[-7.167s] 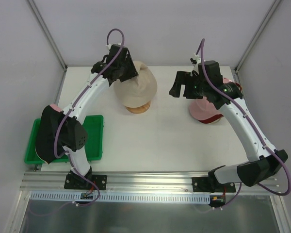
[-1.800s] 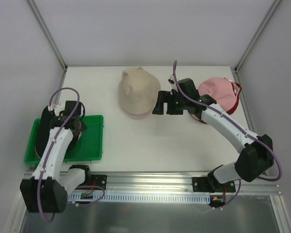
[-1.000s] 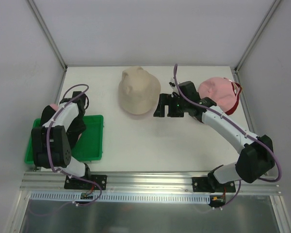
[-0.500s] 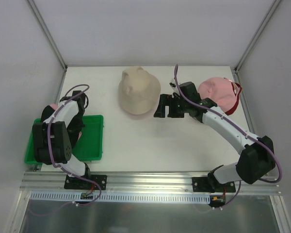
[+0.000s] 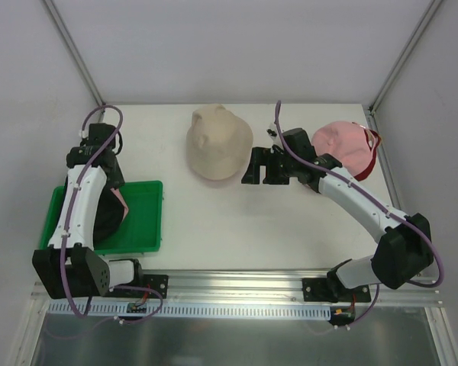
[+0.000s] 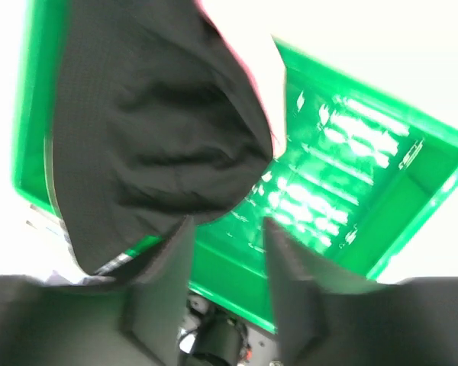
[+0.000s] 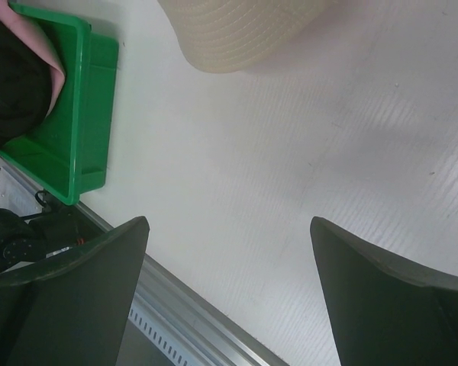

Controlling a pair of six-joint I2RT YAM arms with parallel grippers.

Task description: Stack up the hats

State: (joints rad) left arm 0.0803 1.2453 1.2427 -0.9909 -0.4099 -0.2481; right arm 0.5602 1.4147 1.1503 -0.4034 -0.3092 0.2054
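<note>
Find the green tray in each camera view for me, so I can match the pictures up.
Top external: the green tray sits at the table's left near edge.
Left wrist: the green tray fills most of the picture, running diagonally.
Right wrist: the green tray is in the upper left corner.
Shared landmark: the black hat lying in it.

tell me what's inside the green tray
A black hat lies in the green tray, with a pink hat edge peeking from under it. The rest of the pink hat, and anything else beneath, is covered.
</note>
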